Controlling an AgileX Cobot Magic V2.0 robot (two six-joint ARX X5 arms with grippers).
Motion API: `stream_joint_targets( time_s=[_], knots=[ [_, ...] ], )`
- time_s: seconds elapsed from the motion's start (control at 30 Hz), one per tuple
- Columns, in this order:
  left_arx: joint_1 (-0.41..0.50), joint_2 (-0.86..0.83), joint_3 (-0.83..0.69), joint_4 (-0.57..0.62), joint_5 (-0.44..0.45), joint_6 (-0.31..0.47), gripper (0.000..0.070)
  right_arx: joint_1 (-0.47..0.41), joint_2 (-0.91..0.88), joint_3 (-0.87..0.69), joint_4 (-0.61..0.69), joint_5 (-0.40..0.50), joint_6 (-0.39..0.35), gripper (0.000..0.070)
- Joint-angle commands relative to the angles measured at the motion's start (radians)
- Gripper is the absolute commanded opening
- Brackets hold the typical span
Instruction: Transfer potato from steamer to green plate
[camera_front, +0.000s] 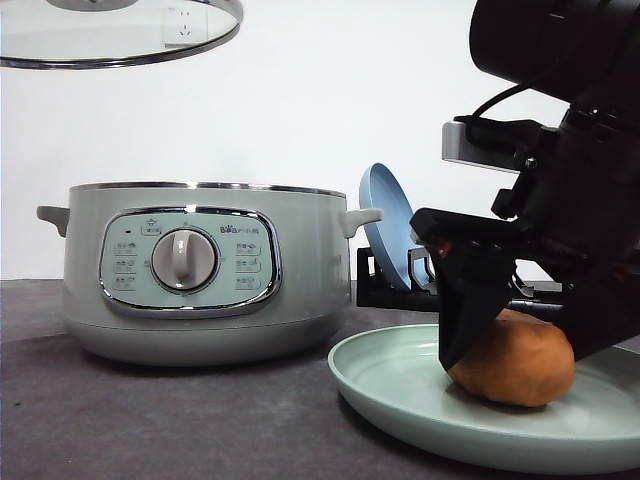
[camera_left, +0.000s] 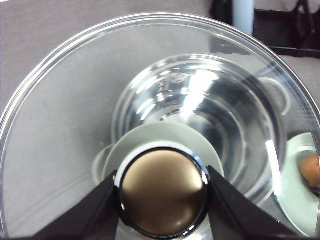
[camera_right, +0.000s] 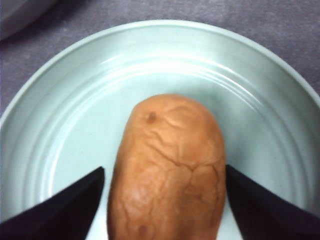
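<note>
1. The potato (camera_right: 167, 170), orange-brown and oval, lies on the green plate (camera_right: 65, 125), between the tips of the right gripper (camera_right: 165, 200).
2. The right gripper's jaws stand apart, a thin gap showing on each side of the potato; it looks released. A sideways pull could nudge it and roll it toward the rim.
3. The left gripper (camera_left: 162, 192) is clamped on the knob of the glass lid (camera_front: 120, 35), held high above the open steamer (camera_front: 200, 270). A slipping grip could drop the lid onto the pot.
4. A blue plate (camera_front: 388, 225) stands in a rack behind.
</note>
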Motion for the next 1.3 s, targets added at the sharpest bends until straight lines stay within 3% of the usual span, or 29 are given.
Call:
stream_joint_targets(
  time_s=[0.0, 0.2, 0.5, 0.9, 1.27],
  knots=[
    [-0.016, -0.008, 0.027, 0.04, 0.007, -0.004, 0.0, 0.01, 0.004, 0.019, -0.01, 0.006, 0.004, 0.0582],
    [-0.057, 0.022, 0.027, 0.051, 0.007, -0.003, 0.0, 0.01, -0.057, 0.084, -0.12, 0.079, -0.043, 0.0629],
    [-0.113, 0.115, 0.027, 0.092, 0.006, 0.0, 0.0, 0.01, -0.209, 0.209, -0.296, 0.182, -0.127, 0.063],
    [-0.15, 0.237, 0.027, 0.154, 0.003, 0.018, 0.0, 0.01, -0.406, 0.231, -0.349, 0.195, -0.148, 0.063],
    [-0.164, 0.303, 0.027, 0.175, -0.027, 0.048, 0.0, 0.01, -0.438, 0.231, -0.372, 0.213, -0.148, 0.063]
  ],
)
